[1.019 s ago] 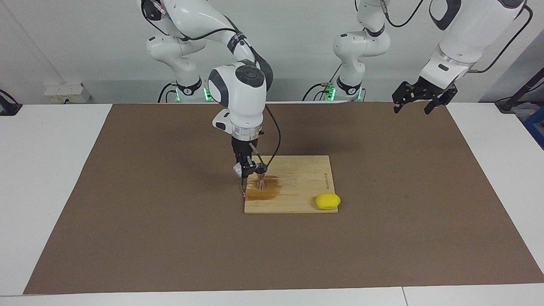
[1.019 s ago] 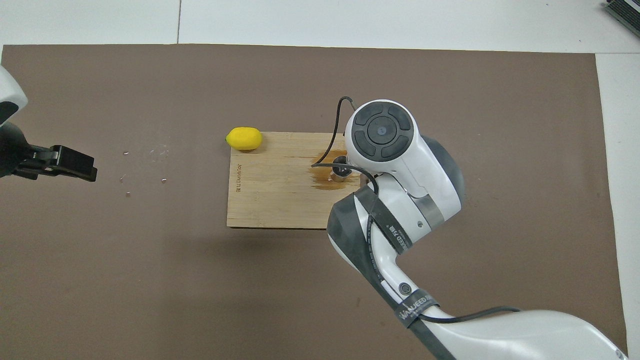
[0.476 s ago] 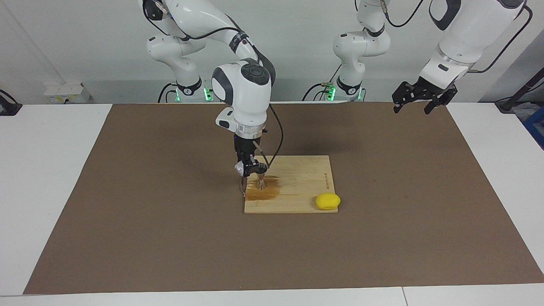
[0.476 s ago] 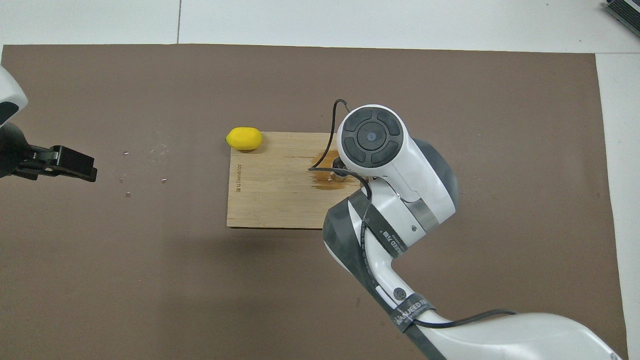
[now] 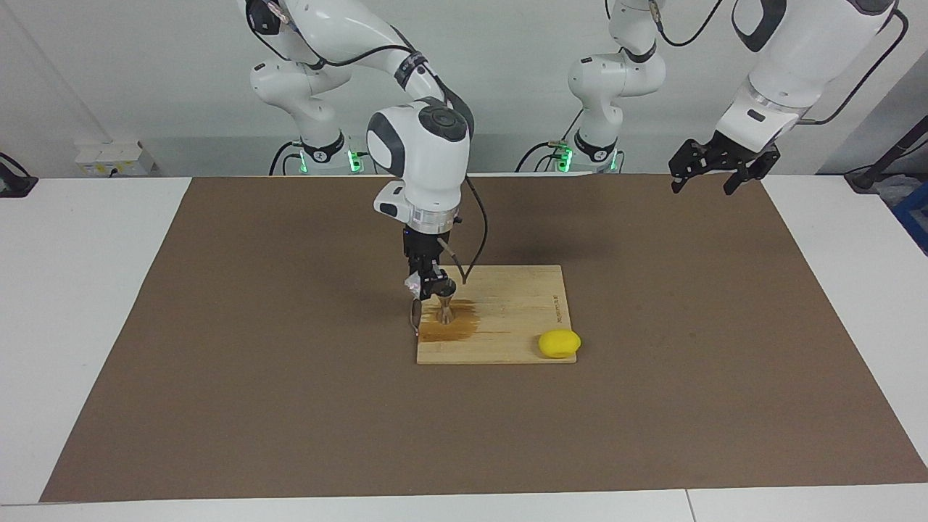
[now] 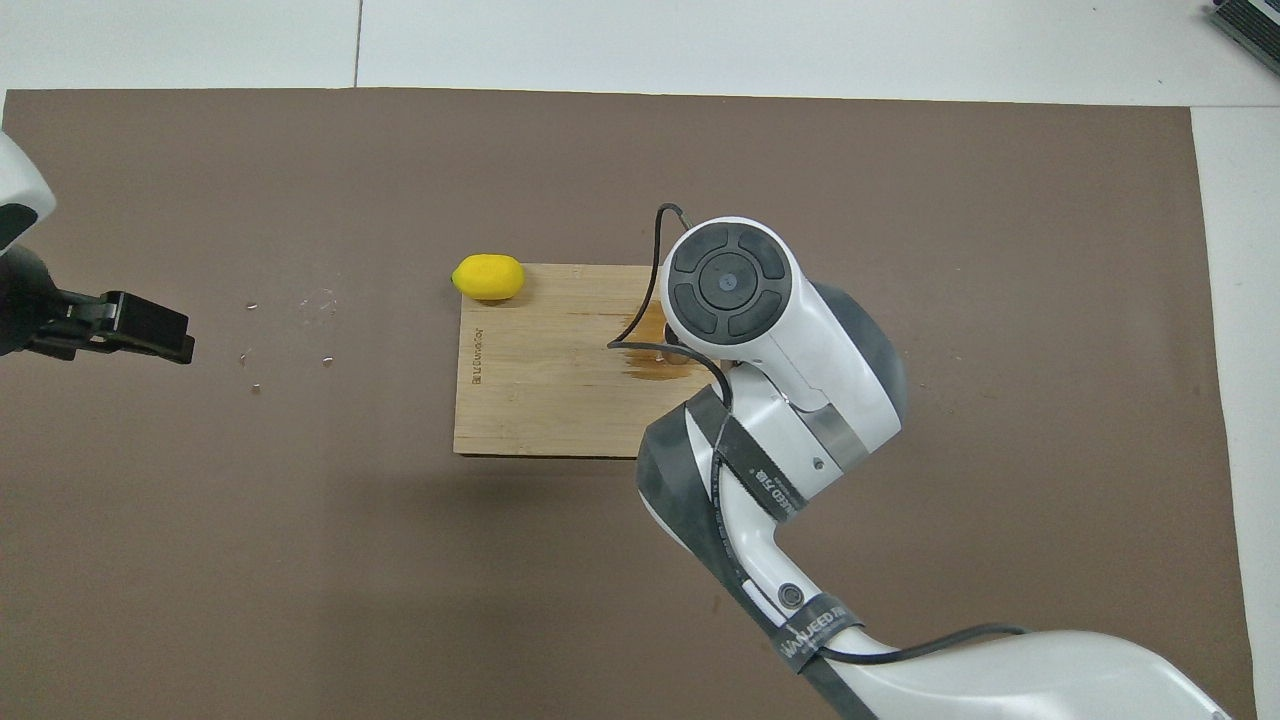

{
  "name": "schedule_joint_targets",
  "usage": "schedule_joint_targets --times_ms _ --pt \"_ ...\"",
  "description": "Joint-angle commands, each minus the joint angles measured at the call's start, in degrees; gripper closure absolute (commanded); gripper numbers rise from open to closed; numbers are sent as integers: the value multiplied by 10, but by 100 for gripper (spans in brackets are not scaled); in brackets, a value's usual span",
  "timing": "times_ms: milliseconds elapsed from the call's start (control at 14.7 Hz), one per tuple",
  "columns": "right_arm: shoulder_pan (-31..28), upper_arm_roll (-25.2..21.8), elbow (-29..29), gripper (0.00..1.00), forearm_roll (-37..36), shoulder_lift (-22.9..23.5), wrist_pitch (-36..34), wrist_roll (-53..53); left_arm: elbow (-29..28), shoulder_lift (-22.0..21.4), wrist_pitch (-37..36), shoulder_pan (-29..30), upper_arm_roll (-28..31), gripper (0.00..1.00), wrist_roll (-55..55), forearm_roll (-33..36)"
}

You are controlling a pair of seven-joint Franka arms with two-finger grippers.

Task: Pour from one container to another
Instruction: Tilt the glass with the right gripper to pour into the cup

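The steel hourglass jigger [image 5: 446, 308] stands upright on a wooden board [image 5: 515, 304], in a brown wet stain [image 5: 453, 330] at the board's end toward the right arm. My right gripper [image 5: 424, 284] is shut on the small clear cup [image 5: 414, 287] and holds it tilted just over and beside the jigger's rim. A thin thread hangs from the cup down to the board. In the overhead view the right wrist [image 6: 727, 280] hides the cup and jigger. My left gripper [image 5: 714, 174] waits open in the air.
A yellow lemon [image 5: 559, 343] lies at the board's corner farthest from the robots, toward the left arm's end; it also shows in the overhead view [image 6: 488, 277]. A brown mat [image 5: 290, 377] covers the table. Small crumbs [image 6: 290, 340] lie on the mat near the left gripper [image 6: 130, 330].
My right wrist has shifted toward the jigger and risen a little, while its gripper's fingers have stayed almost in place. The left arm has not moved.
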Motion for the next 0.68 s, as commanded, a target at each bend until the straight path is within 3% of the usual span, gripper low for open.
schedule_joint_targets --times_ms 0,611 --pt "-7 3 24 100 -4 9 -23 11 -17 -16 -1 1 1 0 -1 -5" --pt "-43 2 24 100 76 9 -17 7 -17 -16 -1 1 1 0 -1 -5"
